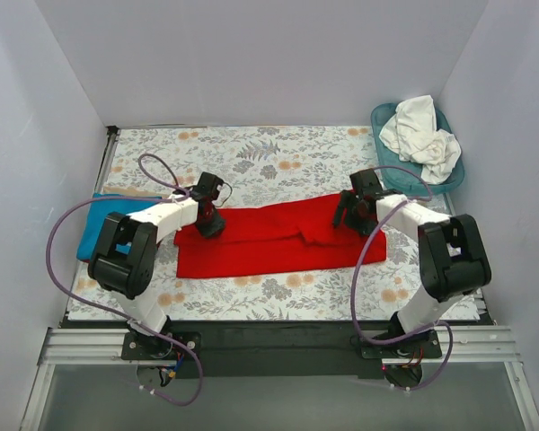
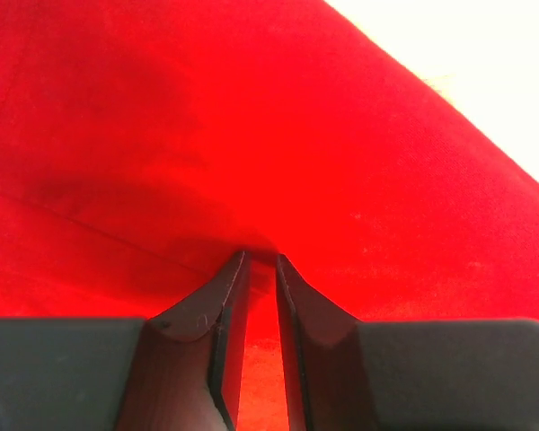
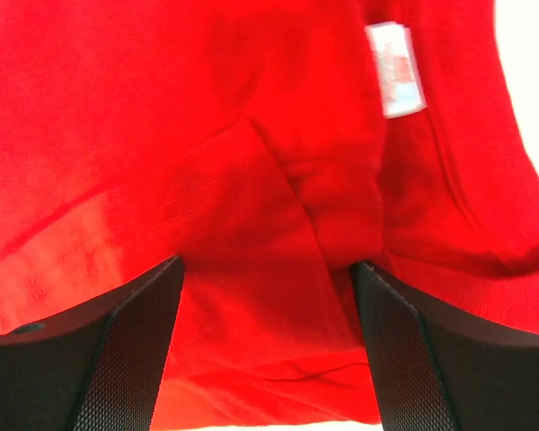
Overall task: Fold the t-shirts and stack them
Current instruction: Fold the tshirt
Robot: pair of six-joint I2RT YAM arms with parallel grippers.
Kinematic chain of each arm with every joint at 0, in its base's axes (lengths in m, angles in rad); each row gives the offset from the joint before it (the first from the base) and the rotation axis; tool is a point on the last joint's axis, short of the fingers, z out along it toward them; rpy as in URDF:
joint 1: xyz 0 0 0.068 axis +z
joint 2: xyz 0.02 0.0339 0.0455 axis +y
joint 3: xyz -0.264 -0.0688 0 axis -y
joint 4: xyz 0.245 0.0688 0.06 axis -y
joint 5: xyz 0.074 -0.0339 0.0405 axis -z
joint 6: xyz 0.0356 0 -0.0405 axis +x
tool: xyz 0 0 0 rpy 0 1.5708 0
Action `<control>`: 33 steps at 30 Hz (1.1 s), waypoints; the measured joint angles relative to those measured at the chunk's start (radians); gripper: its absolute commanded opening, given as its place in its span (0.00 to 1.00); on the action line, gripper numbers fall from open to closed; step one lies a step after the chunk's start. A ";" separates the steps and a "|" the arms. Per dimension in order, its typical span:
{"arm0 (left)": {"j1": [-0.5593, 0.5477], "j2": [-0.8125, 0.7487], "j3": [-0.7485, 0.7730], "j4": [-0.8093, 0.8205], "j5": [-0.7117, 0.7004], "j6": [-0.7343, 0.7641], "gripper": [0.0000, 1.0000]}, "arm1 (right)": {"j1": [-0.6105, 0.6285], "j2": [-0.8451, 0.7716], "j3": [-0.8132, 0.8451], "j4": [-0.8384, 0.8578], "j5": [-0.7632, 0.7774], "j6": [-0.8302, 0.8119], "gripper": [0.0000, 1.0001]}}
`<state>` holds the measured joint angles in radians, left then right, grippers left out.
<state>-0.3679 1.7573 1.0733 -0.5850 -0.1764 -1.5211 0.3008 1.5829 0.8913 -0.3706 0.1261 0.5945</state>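
Note:
The red t-shirt (image 1: pixel 278 244) lies as a long folded band across the middle of the table. My left gripper (image 1: pixel 210 222) is down on its left end; in the left wrist view its jaws (image 2: pixel 260 257) stand a narrow slit apart with red cloth (image 2: pixel 162 117) puckered between the tips. My right gripper (image 1: pixel 352 214) hovers over the shirt's right end, open wide (image 3: pixel 268 265), with only red cloth (image 3: pixel 162 117) and the white neck label (image 3: pixel 395 70) under it. A turquoise t-shirt (image 1: pixel 92 229) lies folded at the left edge. White t-shirts (image 1: pixel 422 136) are heaped in the basket.
The teal basket (image 1: pixel 378 115) stands in the back right corner. A floral table cloth (image 1: pixel 251 153) covers the table. White walls close in the left, back and right sides. The arm bases sit on the dark rail along the near edge.

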 measured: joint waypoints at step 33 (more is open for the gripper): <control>-0.212 -0.068 0.200 0.036 0.212 -0.175 0.30 | 0.046 0.664 1.193 -0.153 -0.185 -0.426 0.98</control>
<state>-0.5804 1.6890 1.2736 -0.5491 0.0357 -1.6966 0.3466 2.2471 2.0846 -0.5240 -0.0589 0.1680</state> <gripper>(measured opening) 0.319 0.983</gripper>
